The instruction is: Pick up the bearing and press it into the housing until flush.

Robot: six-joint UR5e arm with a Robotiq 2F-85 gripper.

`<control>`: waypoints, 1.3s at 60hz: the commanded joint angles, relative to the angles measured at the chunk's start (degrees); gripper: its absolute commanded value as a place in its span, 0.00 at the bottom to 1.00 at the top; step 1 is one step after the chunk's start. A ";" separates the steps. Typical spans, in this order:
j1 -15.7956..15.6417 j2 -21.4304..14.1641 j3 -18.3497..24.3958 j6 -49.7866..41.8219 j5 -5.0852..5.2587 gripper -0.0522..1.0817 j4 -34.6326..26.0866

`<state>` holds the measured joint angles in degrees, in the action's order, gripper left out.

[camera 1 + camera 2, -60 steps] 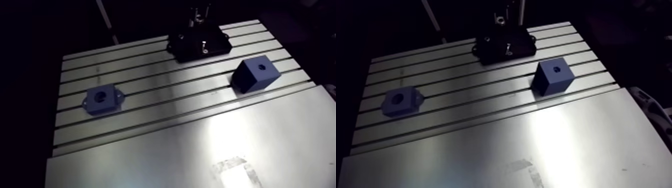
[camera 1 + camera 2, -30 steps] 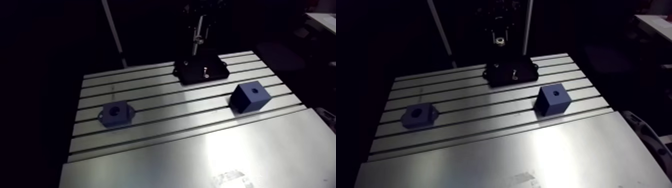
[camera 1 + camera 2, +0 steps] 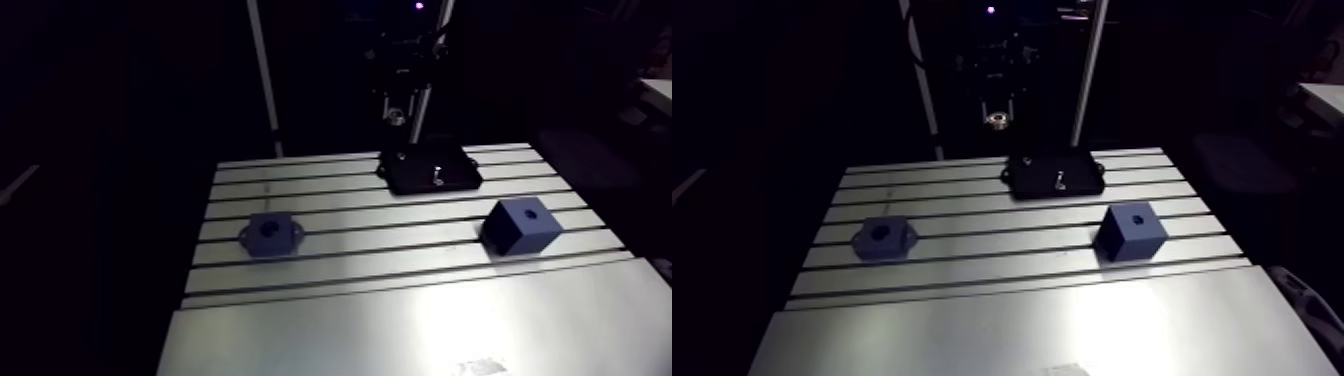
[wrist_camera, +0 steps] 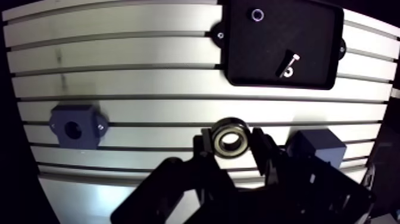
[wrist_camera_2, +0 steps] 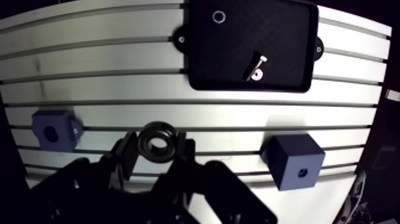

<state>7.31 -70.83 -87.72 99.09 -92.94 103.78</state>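
Observation:
In the wrist view my gripper (image 4: pixel 231 142) is shut on the bearing (image 4: pixel 231 136), a dark steel ring held flat between the two black fingers (image 4: pixel 205 144). It hangs high over the slotted table. In the arm view the bearing (image 3: pixel 994 119) glints above the far end of the table, over the black tray (image 3: pixel 1054 173). The blue housing (image 4: pixel 76 124), a flanged block with a round bore, sits far off to one side of the gripper; the arm view shows the housing (image 3: pixel 268 234) on the table's left.
The black tray (image 4: pixel 280 42) holds a bolt (image 4: pixel 288 65) and a small ring (image 4: pixel 257 15). A blue cube (image 3: pixel 520 224) with a small hole stands on the table's right, close beside the gripper in the wrist view. A smooth metal plate (image 3: pixel 420 330) covers the near part of the table.
The arm view has pulled back and shifted as the arm moved. The gripper with the bearing now hangs higher above the black tray than earlier. The housing, cube and tray have stayed put.

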 commanded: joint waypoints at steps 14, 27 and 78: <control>-8.69 -2.34 -5.46 -10.27 1.81 0.54 5.06; -11.82 -1.83 -6.89 -11.52 2.40 0.54 8.50; -16.37 1.88 -8.28 -14.15 3.07 0.54 8.50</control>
<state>-8.52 -69.50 -95.68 85.05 -89.99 112.11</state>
